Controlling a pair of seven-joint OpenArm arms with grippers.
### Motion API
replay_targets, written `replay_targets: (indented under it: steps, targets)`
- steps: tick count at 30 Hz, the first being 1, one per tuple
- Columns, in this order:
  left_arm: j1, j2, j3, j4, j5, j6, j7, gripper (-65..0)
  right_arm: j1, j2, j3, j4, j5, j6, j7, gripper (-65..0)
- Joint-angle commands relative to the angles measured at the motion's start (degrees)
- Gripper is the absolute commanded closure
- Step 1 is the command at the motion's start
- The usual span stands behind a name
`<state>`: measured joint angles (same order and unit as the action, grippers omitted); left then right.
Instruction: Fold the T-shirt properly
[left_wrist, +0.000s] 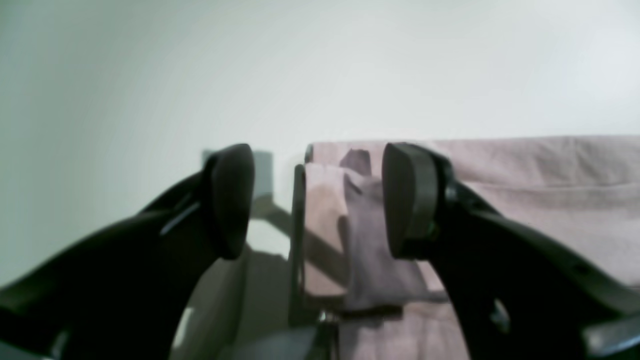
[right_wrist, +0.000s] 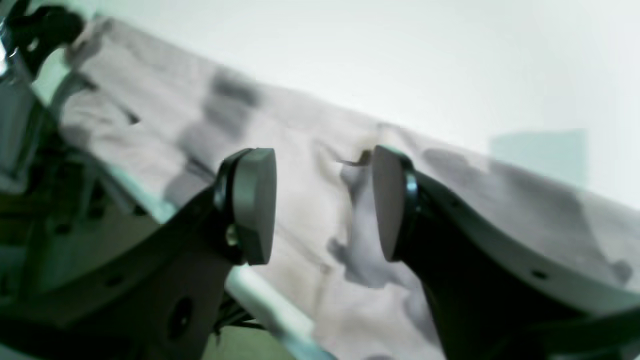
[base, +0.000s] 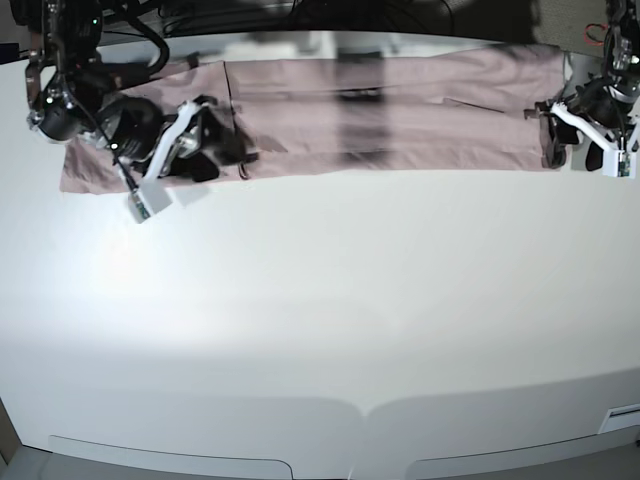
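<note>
Both grippers open over the folded T-shirt

I see the T-shirt (base: 380, 115) lying as a long folded band along the table's (base: 320, 320) far edge. My right gripper (right_wrist: 324, 205) hovers over its one end, jaws wide and empty; my left gripper (left_wrist: 318, 200) sits at the other end, jaws also wide, holding nothing.

Soft bright light; both wrist views blurred.
</note>
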<state>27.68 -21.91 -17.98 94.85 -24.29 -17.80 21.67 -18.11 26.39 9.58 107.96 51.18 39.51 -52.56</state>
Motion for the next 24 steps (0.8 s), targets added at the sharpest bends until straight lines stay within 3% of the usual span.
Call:
replay_targets:
  steps: [1,6,8,11,14,17,24]
  targets:
    - [0.7,-1.0,-1.6,0.9,-0.4,0.2,-1.1,-39.7,0.3,0.8,1.5,0.9,1.0,0.5,1.0,-31.2]
    - [3.7,-1.0,-9.2,0.9,-6.0,-1.0,-0.2,-39.7,0.3,0.8,7.7,0.9,1.0,0.5,0.2,-31.2]
    - [5.0,-1.0,-12.5,0.9,-9.8,-5.3,1.2,-39.7,0.3,0.8,9.7,0.9,1.0,0.5,0.2,-31.2]
    - [5.6,-1.0,-15.9,0.3,-15.6,-13.3,7.8,-39.7,0.3,0.8,11.4,0.9,1.0,0.5,-1.1,-31.2]
    - [5.6,-1.1,-16.2,-2.6,-18.4,-18.4,12.5,-39.7,0.3,0.8,11.8,0.9,1.0,0.5,-3.1,-31.2]
    - [5.3,-1.1,-16.2,-7.1,-21.1,-21.9,13.3,-39.7,0.3,0.8,11.8,0.9,1.0,0.5,-3.9,-31.2]
    - [2.7,-0.9,-16.0,-16.3,-25.3,-22.2,15.0,-39.7,0.3,0.8,11.8,0.9,1.1,0.5,-3.9,-31.2]
